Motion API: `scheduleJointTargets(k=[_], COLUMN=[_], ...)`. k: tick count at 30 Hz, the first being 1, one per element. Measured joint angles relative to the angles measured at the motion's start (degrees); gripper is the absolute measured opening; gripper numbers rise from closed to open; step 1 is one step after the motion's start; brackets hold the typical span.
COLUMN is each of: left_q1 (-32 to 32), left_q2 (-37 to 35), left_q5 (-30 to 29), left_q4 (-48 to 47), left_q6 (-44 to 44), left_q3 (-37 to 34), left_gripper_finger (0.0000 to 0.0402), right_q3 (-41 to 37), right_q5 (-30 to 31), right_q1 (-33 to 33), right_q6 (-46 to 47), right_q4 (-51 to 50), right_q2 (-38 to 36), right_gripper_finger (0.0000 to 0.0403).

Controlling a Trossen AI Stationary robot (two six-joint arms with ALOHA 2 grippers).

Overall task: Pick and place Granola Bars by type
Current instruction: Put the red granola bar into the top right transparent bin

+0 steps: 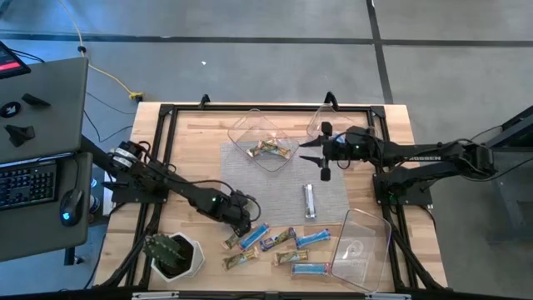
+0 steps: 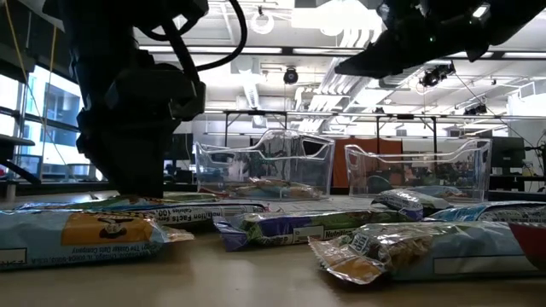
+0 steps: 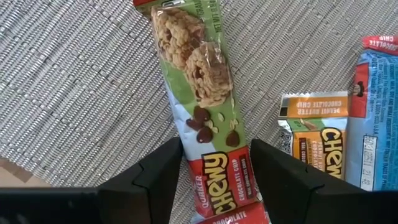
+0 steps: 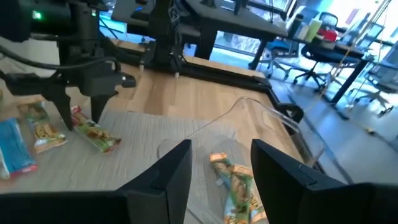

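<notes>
Left gripper (image 3: 214, 180) straddles a chocolate chip bar (image 3: 202, 106) on the woven grey mat (image 1: 333, 196); right gripper (image 1: 323, 158) hangs open and empty above the mat's far edge.

The left wrist view shows the fingers (image 3: 155, 180) set wide on either side of the glossy wrapper, not pinching it, with an orange peanut butter bar (image 3: 314, 140) just beside. The high view alone gives the count: about eight crinkled bars (image 1: 275, 243) scattered along the mat's near edge, one silver bar (image 1: 309, 201) at its middle, and three clear plastic bins, one (image 1: 262, 137) on the mat's far side holding two or so tan bars (image 1: 271, 149).
</notes>
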Motion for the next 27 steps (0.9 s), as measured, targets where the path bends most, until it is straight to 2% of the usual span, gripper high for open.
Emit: scheduleJointTargets(k=[5,14,19,27], left_q1=[0.1,0.3,1.9,7.9], left_q2=[0.3,0.2,-0.6,-0.6], left_q5=[-0.3,-2.4,-1.6,-2.8], left_q4=[-0.7,-0.6,-0.3,-1.4], left_q6=[0.7,2.1,2.9,18.6], left_q3=[1.4,1.8,2.8,13.2], left_gripper_finger=[0.0183,0.0091,0.0063,0.0058], right_q3=[0.0,0.0,0.0,0.0], right_q5=[1.0,1.3,1.3,0.7], right_q1=[0.0,0.0,0.0,0.0], right_q6=[2.8,2.9,2.9,5.7], right_q4=[0.8,2.4,2.4,2.6], right_q2=[0.0,0.0,0.0,-0.3], right_gripper_finger=[0.0149,0.0149,0.0149,0.0149])
